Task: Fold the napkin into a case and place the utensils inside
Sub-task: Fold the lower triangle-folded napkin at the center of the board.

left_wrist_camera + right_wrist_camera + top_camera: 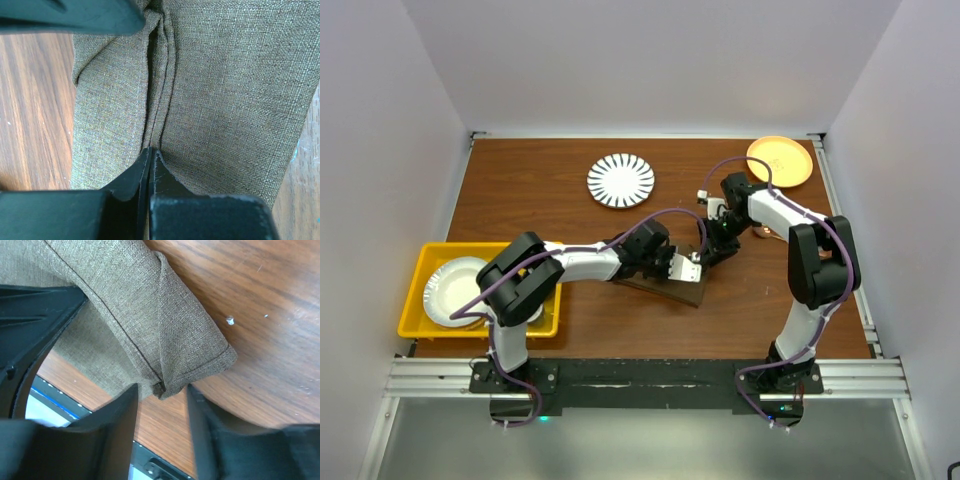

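Pressed together low in the left wrist view, the left claw (151,154) sets its matte black tips on a stitched ridge of the napkin (225,90); whether any cloth is caught between them I cannot tell. That napkin is a coarse olive-brown weave, folded in layers with hemmed edges, lying flat on the wood-grain counter (30,110) near its middle, between both arms. Its right claw (161,390) stands spread, with a soft, rounded folded corner of the cloth at the gap between its tips. Farther back sit a round white plate with black radial stripes (621,180) and an orange plate (780,160); a yellow tray (415,290) lies at the left
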Robot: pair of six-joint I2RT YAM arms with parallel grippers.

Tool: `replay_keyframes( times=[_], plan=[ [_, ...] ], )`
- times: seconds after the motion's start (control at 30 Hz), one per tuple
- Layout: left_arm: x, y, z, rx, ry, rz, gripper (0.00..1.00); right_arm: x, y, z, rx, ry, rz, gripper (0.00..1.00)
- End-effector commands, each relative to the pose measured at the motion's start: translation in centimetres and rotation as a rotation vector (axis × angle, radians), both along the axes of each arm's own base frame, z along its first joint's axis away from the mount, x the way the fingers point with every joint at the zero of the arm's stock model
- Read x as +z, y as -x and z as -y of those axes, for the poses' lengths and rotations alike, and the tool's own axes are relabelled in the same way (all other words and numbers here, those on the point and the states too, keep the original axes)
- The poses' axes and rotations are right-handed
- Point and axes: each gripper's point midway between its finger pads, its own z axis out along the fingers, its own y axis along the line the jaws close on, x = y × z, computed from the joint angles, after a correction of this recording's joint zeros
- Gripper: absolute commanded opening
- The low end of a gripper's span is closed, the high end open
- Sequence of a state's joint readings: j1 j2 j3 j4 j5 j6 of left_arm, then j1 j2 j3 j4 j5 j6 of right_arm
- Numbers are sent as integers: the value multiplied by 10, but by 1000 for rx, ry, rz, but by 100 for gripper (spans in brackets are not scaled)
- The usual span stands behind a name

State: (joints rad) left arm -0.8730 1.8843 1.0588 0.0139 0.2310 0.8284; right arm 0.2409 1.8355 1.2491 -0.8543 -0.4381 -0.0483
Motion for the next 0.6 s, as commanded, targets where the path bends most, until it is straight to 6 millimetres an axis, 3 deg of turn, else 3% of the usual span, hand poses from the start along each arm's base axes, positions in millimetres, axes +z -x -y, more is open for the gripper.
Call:
replay_keyframes(
  times=[0.0,0.23,0.27,0.37,0.5,0.57],
  plan=[
    [-12,13,-3,2,-26,-72,0,8,-5,-11,-30,-64,13,35],
    [-11,14,-4,3,-23,-74,0,14,-1,-17,-77,-98,-25,19],
    [-12,14,-4,4,-24,-76,0,13,2,-18,-80,-104,-35,11],
    [-12,14,-4,5,-26,-76,0,15,7,-18,-92,-122,-65,0],
    [-12,14,-5,9,-29,-75,0,10,8,-9,-96,-95,-83,0],
    [-12,14,-6,8,-31,-75,0,7,6,-2,-107,-69,-72,7]
  ],
)
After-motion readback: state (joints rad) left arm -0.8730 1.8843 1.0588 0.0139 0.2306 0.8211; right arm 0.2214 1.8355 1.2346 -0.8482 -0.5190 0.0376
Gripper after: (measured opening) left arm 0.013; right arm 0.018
